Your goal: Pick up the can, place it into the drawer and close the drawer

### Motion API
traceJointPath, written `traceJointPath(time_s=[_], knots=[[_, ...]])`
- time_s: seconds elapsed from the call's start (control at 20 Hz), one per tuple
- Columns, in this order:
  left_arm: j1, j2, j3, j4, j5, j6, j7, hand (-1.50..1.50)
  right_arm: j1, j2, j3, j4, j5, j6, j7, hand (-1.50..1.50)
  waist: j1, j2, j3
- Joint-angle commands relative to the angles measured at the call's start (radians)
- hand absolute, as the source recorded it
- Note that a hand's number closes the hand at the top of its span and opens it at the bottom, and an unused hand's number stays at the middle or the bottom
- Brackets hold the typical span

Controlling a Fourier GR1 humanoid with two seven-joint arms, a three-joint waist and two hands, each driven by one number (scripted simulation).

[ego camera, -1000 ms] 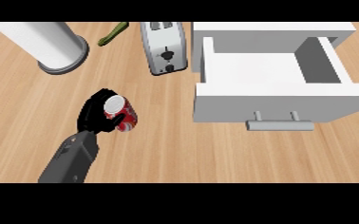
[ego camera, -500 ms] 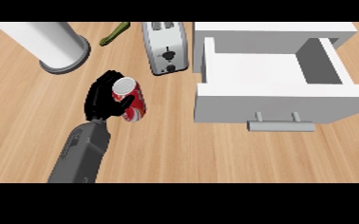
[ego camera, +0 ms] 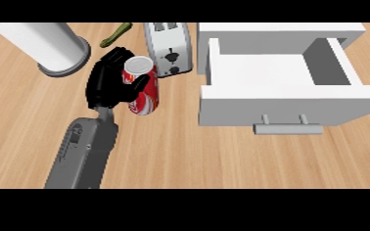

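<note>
My black left robot hand (ego camera: pixel 108 82) was curled around the red cylindrical metal can (ego camera: pixel 142 89), fingers wrapped along its left side and thumb across its front. The can showed its pale round top tilted toward the far side, with white lettering on the glossy red wall. It was at the left of the light wooden bench (ego camera: pixel 180 151), just near a silver metal toaster (ego camera: pixel 168 54) with two slots, and well left of the white box-shaped drawer (ego camera: pixel 274 105).

The drawer stood pulled open, its smooth white inside bare, and a grey bar handle (ego camera: pixel 288 128) ran along its near front. A tall white cylinder on a grey round base (ego camera: pixel 52 49) stood at the far left, and a slim green vegetable (ego camera: pixel 115 34) lay between it and the toaster. My grey forearm (ego camera: pixel 83 151) came in from the near edge.

Compared with half a second before, my hand and the can had moved farther from me and slightly right, closer to the toaster; the drawer had not shifted.
</note>
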Motion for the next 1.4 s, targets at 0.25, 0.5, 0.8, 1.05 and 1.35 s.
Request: traceJointPath(time_s=[0.25,0.5,0.8,1.05,1.35], knots=[[-0.151,-0.003,-0.103,-0.16,-0.06,0.2,0.232,1.5,0.02,0.005,0.043,-0.036,0.027,-0.034,-0.006,-1.5,-0.007,0.004,0.0],[-0.262,-0.003,-0.112,-0.105,-0.082,0.26,0.271,1.5,-0.083,0.005,0.056,0.045,0.111,-0.042,-0.014,-1.5,-0.004,0.005,0.0],[-0.401,-0.003,-0.165,0.073,-0.019,0.351,0.193,1.5,-0.054,0.005,0.062,0.047,0.094,-0.015,-0.028,-1.5,-0.016,0.007,0.0],[-0.521,-0.003,-0.203,0.183,0.025,0.409,0.181,1.5,-0.02,0.005,0.063,0.012,0.042,-0.027,-0.032,-1.5,-0.026,0.007,0.0],[-0.68,-0.003,-0.221,0.306,0.073,0.471,0.2,1.5,-0.07,-0.008,0.04,0.034,0.044,-0.024,0.013,-1.5,-0.024,0.008,0.0]])
